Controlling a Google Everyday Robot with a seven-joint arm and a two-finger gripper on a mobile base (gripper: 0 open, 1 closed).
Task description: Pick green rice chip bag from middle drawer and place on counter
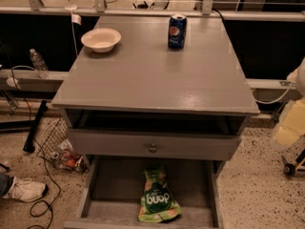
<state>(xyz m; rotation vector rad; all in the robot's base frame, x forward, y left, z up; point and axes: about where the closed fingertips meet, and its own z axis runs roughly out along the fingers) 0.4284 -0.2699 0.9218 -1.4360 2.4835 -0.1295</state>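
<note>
The green rice chip bag lies flat in the pulled-out middle drawer, near its front and a little right of centre, lettering upside down to me. The grey counter fills the middle of the view above it. My gripper shows as a pale shape at the far right edge, beside the cabinet at about drawer height, well away from the bag and holding nothing I can see. Part of it is cut off by the frame edge.
A blue Pepsi can and a white bowl stand at the back of the counter. A closed drawer front with a round knob overhangs the open drawer's rear. A wire basket, cables, a bottle and a shoe are on the left.
</note>
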